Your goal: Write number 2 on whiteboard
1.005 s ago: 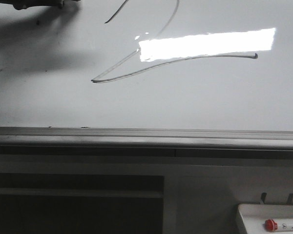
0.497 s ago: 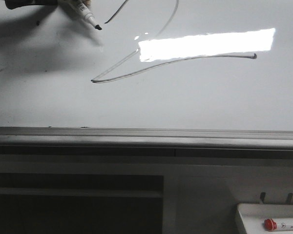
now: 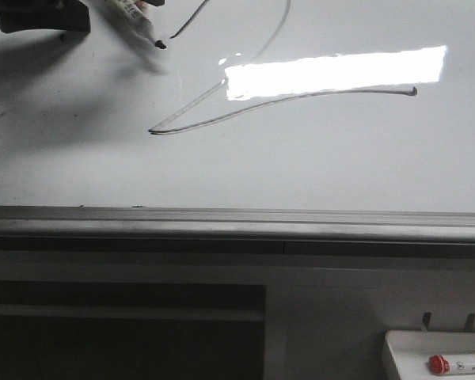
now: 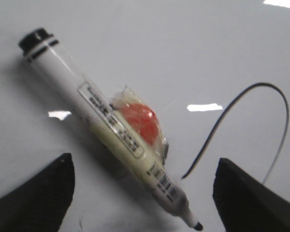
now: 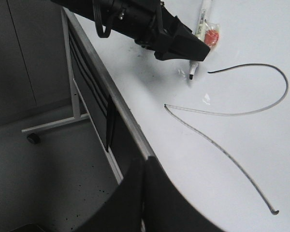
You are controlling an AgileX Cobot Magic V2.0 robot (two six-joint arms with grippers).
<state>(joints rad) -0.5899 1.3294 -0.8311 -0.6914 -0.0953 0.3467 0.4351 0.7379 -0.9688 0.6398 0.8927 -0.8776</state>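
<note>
- Whiteboard: large glossy panel with a grey rail along its near edge.
- Number 2: finished-looking black line, curved top at the far side, sharp corner at left, long base stroke running right.
- Marker: lies on the board, uncapped tip just beside the start of the 2's curve; long axis slanted, cap end pointing far-left.
- Left gripper: jaws spread wide, straddling the marker's tip end, gripping nothing; nearer arm by my judgement.
- Right gripper: fingers pressed together, empty, near the board's edge, well apart from the marker.
</note>
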